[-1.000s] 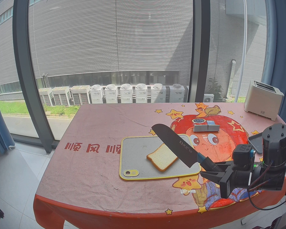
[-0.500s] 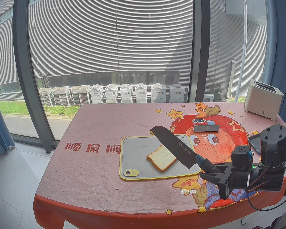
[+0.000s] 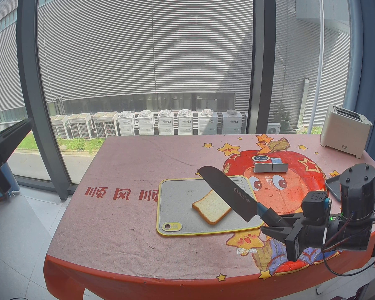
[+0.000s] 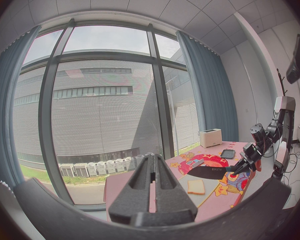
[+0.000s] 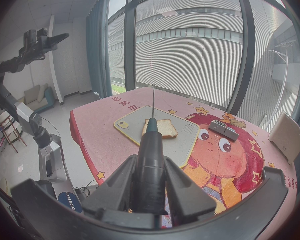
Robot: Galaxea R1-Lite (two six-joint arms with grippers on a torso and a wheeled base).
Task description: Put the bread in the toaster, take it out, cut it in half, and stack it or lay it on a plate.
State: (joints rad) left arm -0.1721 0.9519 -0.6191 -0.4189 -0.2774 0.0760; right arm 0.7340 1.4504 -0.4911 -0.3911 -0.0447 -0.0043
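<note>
Right gripper [image 3: 277,226] clamps knife [image 3: 228,190], blade ahead of it above bread [image 3: 210,209] on board [image 3: 175,201]. Cutting step, I'd say; next, lower blade across bread's middle.

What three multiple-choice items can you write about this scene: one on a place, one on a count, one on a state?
1. Where does the pale square slice of bread lie?
A. in a toaster slot
B. on the grey cutting board with a yellow rim
C. on a plate

2. How many slices lie there?
A. one
B. two
C. three

3. How is the right gripper?
A. open and empty
B. shut on the slice
C. shut on the handle of the black-bladed knife

Answers: 1 B, the slice rests flat on the board; 2 A, a single uncut slice shows; 3 C, its fingers clamp the knife handle.
</note>
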